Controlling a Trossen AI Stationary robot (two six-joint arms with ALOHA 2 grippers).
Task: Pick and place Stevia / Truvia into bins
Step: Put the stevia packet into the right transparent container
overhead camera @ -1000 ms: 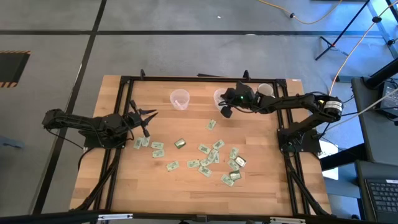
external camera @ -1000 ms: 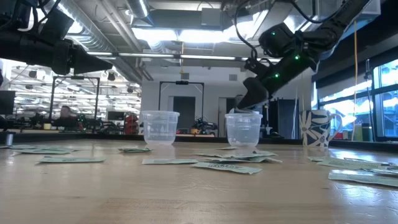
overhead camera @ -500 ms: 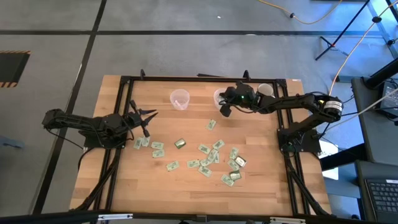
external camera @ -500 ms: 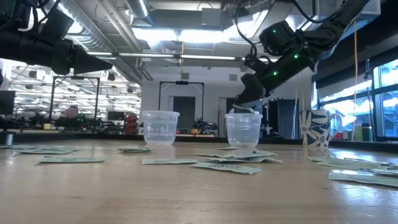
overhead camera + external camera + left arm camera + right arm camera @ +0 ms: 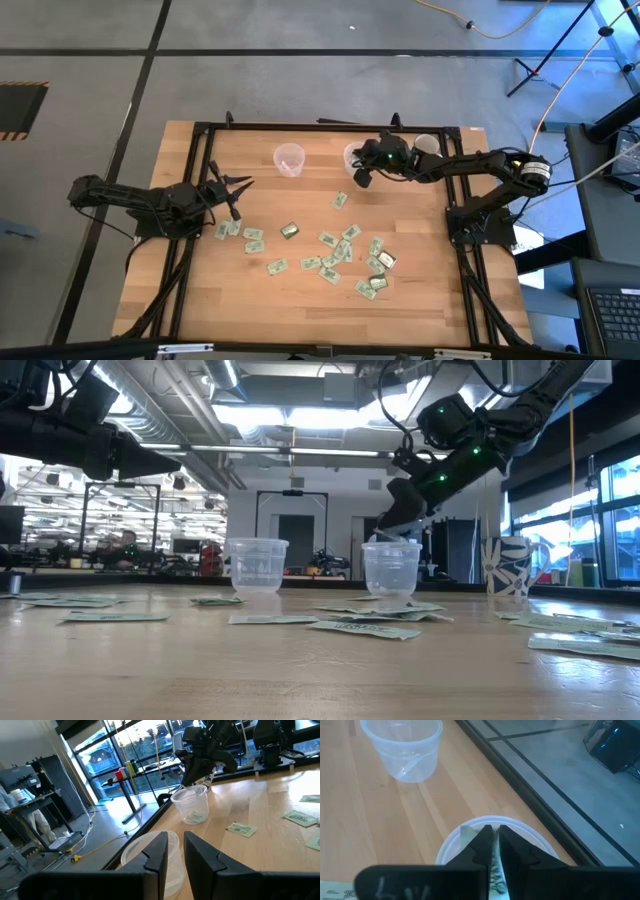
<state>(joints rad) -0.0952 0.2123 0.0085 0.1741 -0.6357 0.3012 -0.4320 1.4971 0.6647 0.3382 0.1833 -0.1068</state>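
Wooden planks form the table (image 5: 300, 300), and a black frame runs around it. At the left side, the left gripper (image 5: 236, 190) waits above the table edge, just beside the nearest sachets; its two dark fingers (image 5: 159, 851) stand a little apart with nothing between them. Many small flat paper sachets of pale green and white (image 5: 330, 252) lie scattered on the wood from the left centre to the right, near the middle of the table. At the far side stands the left translucent round plastic cup (image 5: 289, 158), upright; I cannot tell if something is inside it. To its right stands the second translucent round plastic cup (image 5: 391, 567), alike in size. The right gripper (image 5: 363, 176) hangs just above this cup's rim. In the right wrist view its fingers (image 5: 482, 840) are nearly together and are starting to open around one pale sachet (image 5: 496, 865), which hangs down over the cup's mouth. Farther right, near the far corner, stands a white patterned mug (image 5: 509, 566).
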